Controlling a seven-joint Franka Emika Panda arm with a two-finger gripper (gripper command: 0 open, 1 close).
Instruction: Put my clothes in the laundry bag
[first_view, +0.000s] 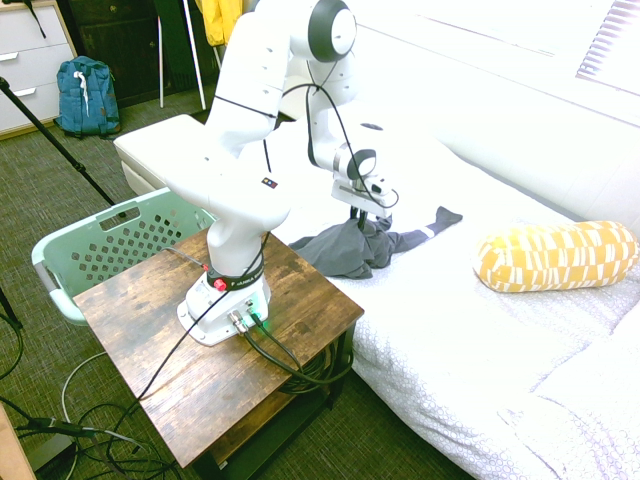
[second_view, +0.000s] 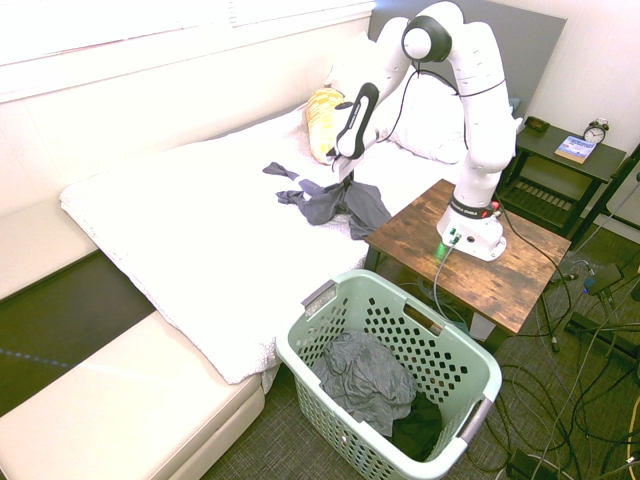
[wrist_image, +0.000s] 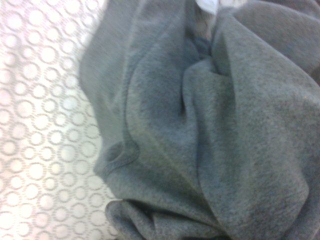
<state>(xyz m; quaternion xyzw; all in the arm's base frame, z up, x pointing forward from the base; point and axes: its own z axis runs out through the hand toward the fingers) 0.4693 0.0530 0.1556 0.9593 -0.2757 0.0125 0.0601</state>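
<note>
A dark grey bundle of clothes (first_view: 345, 252) (second_view: 338, 205) lies on the white bedspread near the bed's edge, one sleeve stretched out toward the pillow. My gripper (first_view: 372, 222) (second_view: 343, 182) points straight down into the top of the bundle and is shut on a fold of it; the fabric peaks up at the fingertips. Grey fabric (wrist_image: 210, 140) fills most of the wrist view, with circle-patterned bedspread beside it. The mint-green laundry bag (second_view: 400, 290) (first_view: 110, 245), a perforated basket, stands on the floor by the wooden table and holds more grey and dark garments (second_view: 365, 375).
A yellow-and-white pillow (first_view: 555, 255) (second_view: 322, 115) lies on the bed beyond the clothes. The wooden table (first_view: 150, 330) (second_view: 520, 270) bearing the arm stands beside bed and basket. A blue backpack (first_view: 85, 95) leans against the drawers. A nightstand (second_view: 575, 150) holds a clock.
</note>
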